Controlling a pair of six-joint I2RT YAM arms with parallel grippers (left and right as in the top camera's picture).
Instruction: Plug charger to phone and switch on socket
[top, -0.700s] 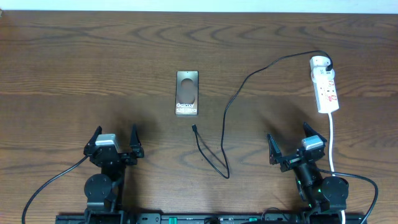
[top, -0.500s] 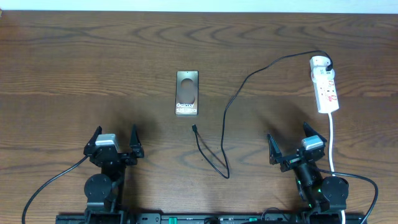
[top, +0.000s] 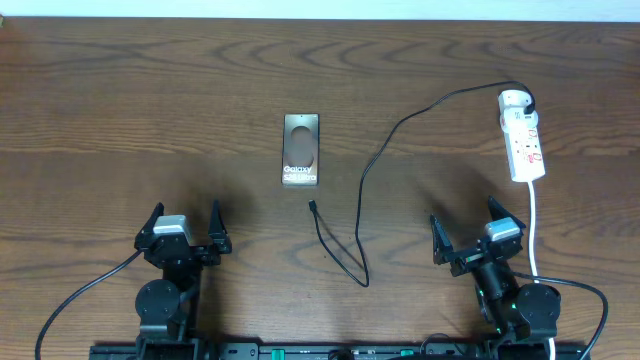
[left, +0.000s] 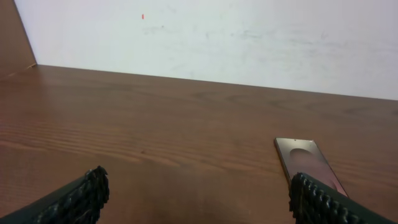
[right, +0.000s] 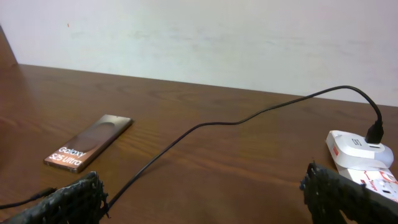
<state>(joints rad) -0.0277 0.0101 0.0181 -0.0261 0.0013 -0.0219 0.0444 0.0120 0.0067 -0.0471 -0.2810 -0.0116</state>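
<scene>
Both my hands were parked at the near edge of the table (top: 100, 100), with nothing in either one. My left gripper (top: 186, 208) had its jaws spread wide and empty. Same for my right gripper (top: 464, 212) — wide apart, gripping nothing.

The phone (top: 301, 150) lay flat and face up, ahead of my left gripper and off to its right, well apart from it. On the left wrist camera only its far end showed, past one of my fingers (left: 323, 202).

The charger (top: 359, 210) ran from a black plug (top: 524, 99) in the far end of the socket (top: 524, 140). It curved across the wood between my two grippers, looped back near me, and ended at its little connector (top: 312, 206) — just short of the phone's near edge, not touching it.

The socket sat ahead of my right gripper and a bit to its right, well apart from it. Its white cord (top: 533, 225) trailed back past that gripper's right side. I couldn't tell the switch positions from any view.
</scene>
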